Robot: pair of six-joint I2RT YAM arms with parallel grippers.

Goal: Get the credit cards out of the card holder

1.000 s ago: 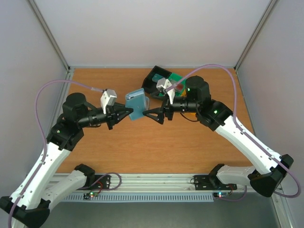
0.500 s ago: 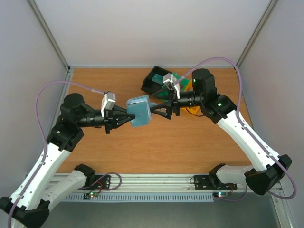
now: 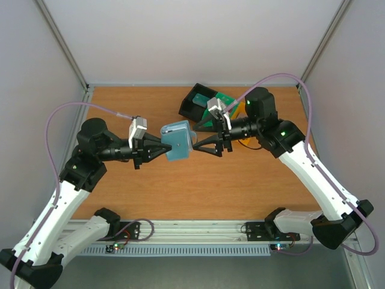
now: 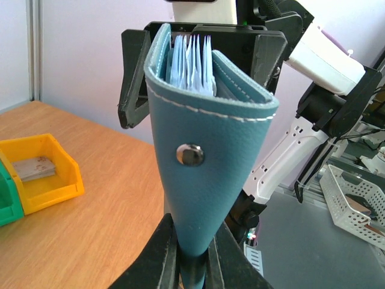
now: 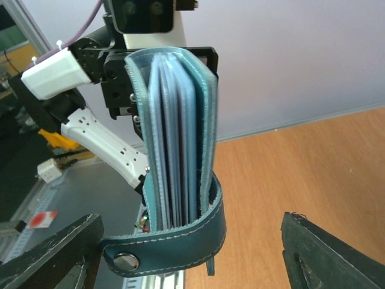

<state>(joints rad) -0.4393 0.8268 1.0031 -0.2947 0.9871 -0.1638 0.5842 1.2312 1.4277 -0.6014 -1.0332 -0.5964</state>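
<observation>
So, left gripper [image 3: 162, 146] is pinched tight on the near end of the card holder [image 3: 176, 143]; right gripper [image 3: 194, 138] gapes wide, a finger either side of its far end, gripping nothing.

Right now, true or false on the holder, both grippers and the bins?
1. The left gripper is shut on the card holder. True.
2. The right gripper is clamped on a card. False: its jaws stand open on either side of the holder's open end.
3. The holder lies flat on the table. False: it is held in the air between the arms.
4. Pale card edges show in the holder's open end. True.
5. The bins sit by the arm bases. False: the black bin and green bin are at the far side.
</observation>
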